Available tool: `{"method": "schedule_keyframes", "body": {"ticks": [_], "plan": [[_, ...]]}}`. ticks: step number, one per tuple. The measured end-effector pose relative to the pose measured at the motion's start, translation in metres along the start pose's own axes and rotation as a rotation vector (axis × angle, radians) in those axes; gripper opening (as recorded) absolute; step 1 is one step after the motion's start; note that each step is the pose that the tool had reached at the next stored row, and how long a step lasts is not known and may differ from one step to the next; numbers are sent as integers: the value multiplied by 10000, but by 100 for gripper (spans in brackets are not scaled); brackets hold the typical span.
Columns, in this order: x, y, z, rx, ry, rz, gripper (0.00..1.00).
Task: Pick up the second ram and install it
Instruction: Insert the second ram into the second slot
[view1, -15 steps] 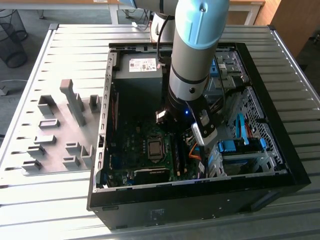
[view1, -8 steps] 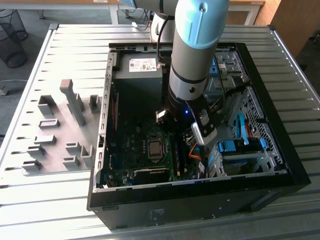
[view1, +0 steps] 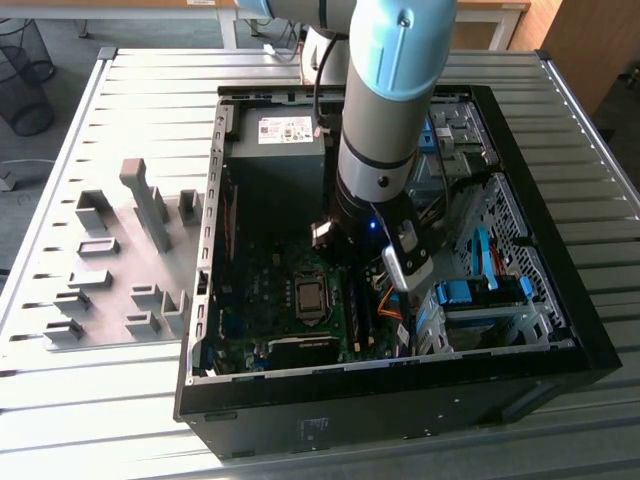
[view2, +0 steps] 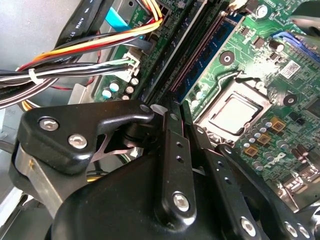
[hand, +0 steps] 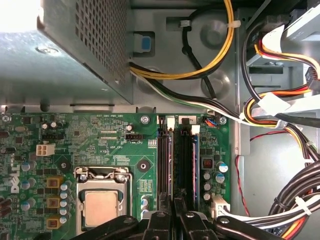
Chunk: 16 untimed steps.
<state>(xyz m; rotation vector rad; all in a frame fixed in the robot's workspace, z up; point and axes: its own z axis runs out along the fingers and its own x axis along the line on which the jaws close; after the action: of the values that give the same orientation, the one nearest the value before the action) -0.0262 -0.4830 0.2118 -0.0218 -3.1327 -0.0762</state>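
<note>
Exterior view: an open black computer case (view1: 400, 395) is seen lying flat on a ribbed metal table (view1: 100, 400), with its motherboard (view1: 265, 290) facing up. A grey and light-blue robot arm (view1: 385, 120) is lowered straight into the case, over the middle of the board. Toward the exterior view's left, outside the case, a group of grey plastic holder blocks (view1: 130, 260) is set on the table. At the far end of the case a silver power supply (view1: 280, 150) with a white label is fitted, and on the exterior view's right bright blue drive-bay latches (view1: 470, 295) are seen. In both wrist views the black gripper (hand: 175, 219) is shown low over the row of long black memory slots (hand: 163, 165), just beside the square silver processor socket (hand: 101, 202). The second ram (view2: 210, 57), a thin blue-green board, is seen standing on edge along these slots, running away from the gripper. Whether the claw is apart, together or clamped on the board cannot be told, as the tips are hidden against the dark slots. Bundles of yellow, orange, black and white cables (hand: 280, 200) are laid beside the board on the side away from the socket
</note>
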Motion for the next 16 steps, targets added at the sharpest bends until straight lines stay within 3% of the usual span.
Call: {"method": "schedule_keyframes", "body": {"ticks": [12,13,16], "plan": [[0,-1,20,-1,4,1,15],[0,-1,20,0,4,0,21],[0,-1,14,0,4,0,21]]}}
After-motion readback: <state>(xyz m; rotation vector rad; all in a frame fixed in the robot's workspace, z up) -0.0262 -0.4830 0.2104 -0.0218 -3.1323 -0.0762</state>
